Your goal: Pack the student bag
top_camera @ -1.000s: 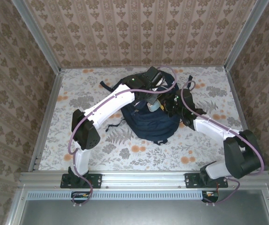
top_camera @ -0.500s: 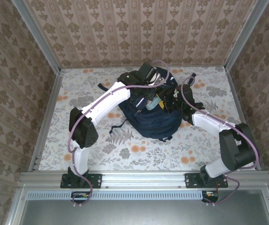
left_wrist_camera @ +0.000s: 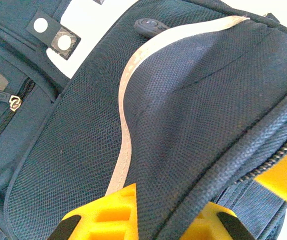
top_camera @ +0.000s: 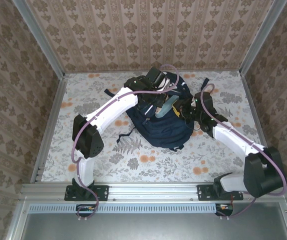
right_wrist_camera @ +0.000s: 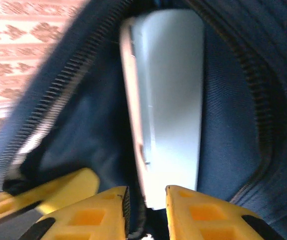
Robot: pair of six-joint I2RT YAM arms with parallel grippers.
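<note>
Where the student bag lies: the navy student bag rests on the floral table, toward the far middle, between the two arms.
Bag's lie: its open top end points away from the arm bases and its rounded bottom points toward them; a navy strap trails off its left side onto the table.
Left gripper: the left gripper is at the bag's far end, clenched on the bag's fabric. In the left wrist view a mesh panel's bound edge runs down between the two yellow fingers.
Panel detail: a white stripe curves across the mesh, and a zip pull hangs on the pocket to the left.
Right gripper: the right gripper reaches into the bag's mouth from the right side.
Right jaws: they stand a narrow gap apart, with the lower end of a pale grey flat object at that gap; I cannot tell whether they pinch it.
Inside the bag: the flat object stands on edge within the navy lining, and zip teeth run along the opening's left rim.
</note>
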